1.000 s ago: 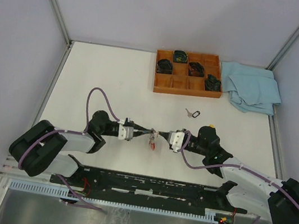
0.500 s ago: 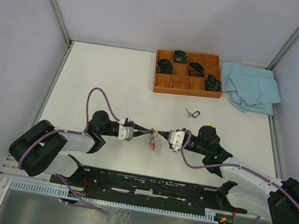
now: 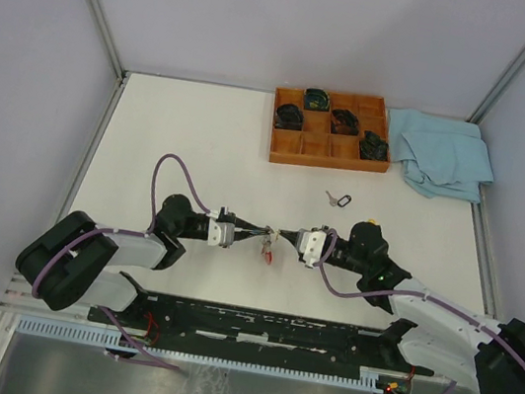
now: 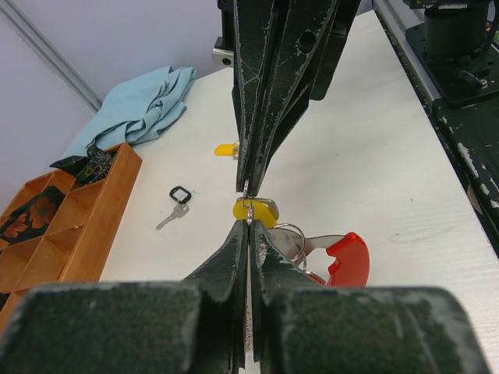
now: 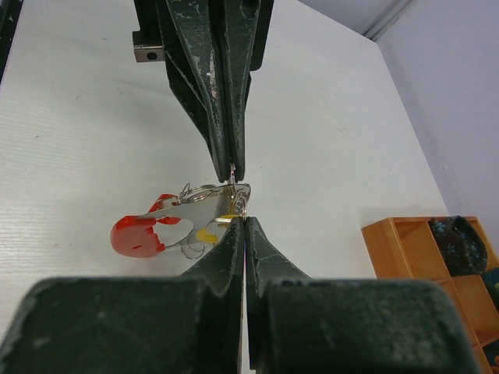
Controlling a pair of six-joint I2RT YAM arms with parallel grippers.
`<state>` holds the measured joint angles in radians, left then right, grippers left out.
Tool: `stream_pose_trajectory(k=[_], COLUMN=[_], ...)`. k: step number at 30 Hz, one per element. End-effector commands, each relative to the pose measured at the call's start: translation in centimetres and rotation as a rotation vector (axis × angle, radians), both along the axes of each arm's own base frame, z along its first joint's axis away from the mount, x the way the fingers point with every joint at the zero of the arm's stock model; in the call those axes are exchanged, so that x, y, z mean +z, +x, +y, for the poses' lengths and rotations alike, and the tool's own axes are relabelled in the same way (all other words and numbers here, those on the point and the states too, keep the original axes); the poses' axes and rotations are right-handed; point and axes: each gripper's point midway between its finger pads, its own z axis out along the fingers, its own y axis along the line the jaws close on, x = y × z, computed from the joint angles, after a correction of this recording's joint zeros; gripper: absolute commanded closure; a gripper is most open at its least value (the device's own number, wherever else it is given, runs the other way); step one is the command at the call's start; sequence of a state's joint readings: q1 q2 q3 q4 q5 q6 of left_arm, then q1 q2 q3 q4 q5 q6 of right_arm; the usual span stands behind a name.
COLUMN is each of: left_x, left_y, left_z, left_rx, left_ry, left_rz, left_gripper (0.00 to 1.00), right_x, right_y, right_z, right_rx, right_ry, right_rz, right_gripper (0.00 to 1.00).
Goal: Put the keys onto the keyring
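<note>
Left wrist view: your left fingers point(image 4: 231, 255) are pressed fully together, tip against tip, with a thin silver wire nipped between them. Your right fingers point(image 4: 261, 117) come in from the opposite side, equally tight, and their tips meet yours almost nose to nose. That wire belongs to the keyring point(image 4: 290, 235), whose silver ring and red-capped key hang just behind the meeting point, clear of the table point(image 4: 366, 156). The right fingers appear to be clamped on the same ring, though the contact is too fine to confirm. One yellow-capped key point(image 4: 263, 210) sits right at the pinch, touching the ring.

From the right wrist you see the same cluster from the other side, the red key cap hanging off to one side of the closed tips.

Seen from above, both arms lie low and stretched toward each other at the near middle of the table, with the cluster between them. Well beyond it lies a plain key on a black loop point(image 3: 339, 200). Further back stands a wooden tray point(image 3: 328, 164) holding dark items. A blue cloth point(image 3: 444, 156) lies crumpled beside it.
</note>
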<state>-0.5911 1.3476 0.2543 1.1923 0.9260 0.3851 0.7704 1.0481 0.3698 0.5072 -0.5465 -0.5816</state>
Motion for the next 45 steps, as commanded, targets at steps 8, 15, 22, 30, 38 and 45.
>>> stream_pose_trajectory(k=[8,15,22,30,38,45], left_x=[2.5,2.4,2.4,2.3,2.4,2.4], left_y=[-0.1,-0.1,-0.2,-0.1,-0.1,-0.2], left_z=[-0.3,-0.3,-0.3,-0.3,-0.3,-0.3], left_rx=[-0.017,-0.017,-0.018,-0.018,-0.018,-0.019], left_ry=[-0.056,-0.055,-0.054,-0.053,-0.053,-0.053], left_rz=[-0.083,-0.081,-0.079,-0.077,-0.078,-0.078], left_gripper=[0.97,0.97,0.97,0.97,0.97,0.97], right_x=[1.4,1.8,1.9,2.2,2.4,2.5], right_y=[0.0,0.1,0.1,0.2,0.2,0.2], right_z=[0.5,0.7,0.9,1.0,1.1,1.1], right_rx=[0.019,0.024,0.029,0.029,0.031,0.033], right_ry=[0.027,0.034,0.041,0.051,0.057,0.061], right_rz=[-0.024,-0.030,-0.031,-0.039,-0.038,-0.038], right_gripper=[0.99,0.99,0.99,0.99,0.99,0.99])
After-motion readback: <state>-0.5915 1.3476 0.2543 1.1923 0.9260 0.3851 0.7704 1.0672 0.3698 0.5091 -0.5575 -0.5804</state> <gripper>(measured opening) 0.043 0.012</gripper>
